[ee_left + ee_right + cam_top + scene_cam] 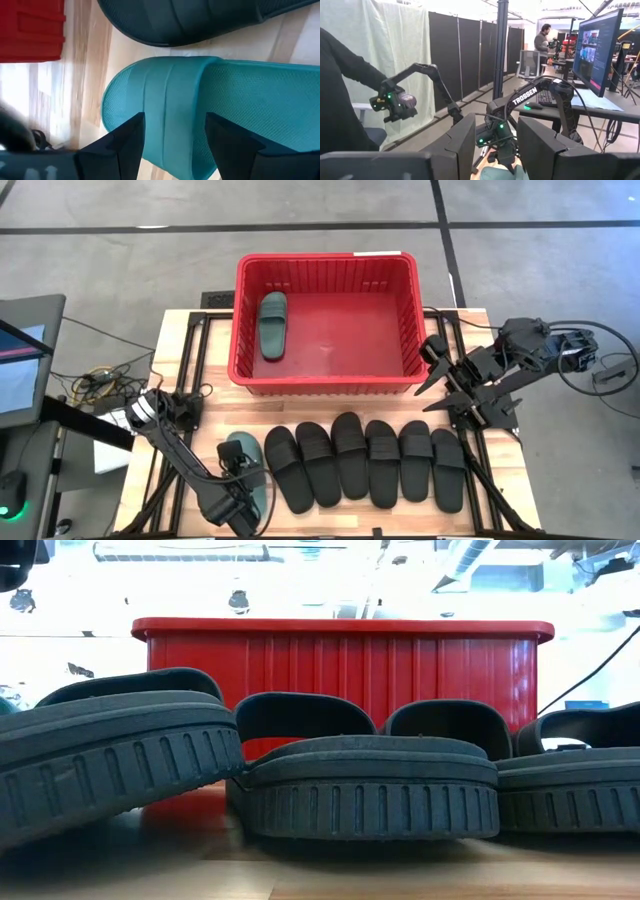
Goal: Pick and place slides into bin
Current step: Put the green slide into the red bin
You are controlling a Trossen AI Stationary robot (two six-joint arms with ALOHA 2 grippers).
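The left end effector (243,480) hangs low over the near left corner of the wooden counter (170,370), directly above a sage-green slide (215,105). In the left wrist view its two dark fingers (127,145) stand about half open, one over the slide's broad strap and the other just past its open edge, with the strap showing in the gap between them. Whether the fingers touch the slide cannot be told; nothing is lifted.

Just beside this green slide, toward the right, six matte black slides (365,463) lie side by side in a row along the near edge of the counter, toes pointing away toward the bin. In the low view their ribbed soles fill the foreground.

Behind the row sits the red bin (243,320), a large rectangular basket with ribbed walls. A second green slide (273,325) lies flat on its floor against the left wall.

The right end effector (437,365) waits at the right side of the counter, just beside the bin's right near corner, its fingers (462,145) parted and holding nothing. A person (542,40) stands far back in the room.
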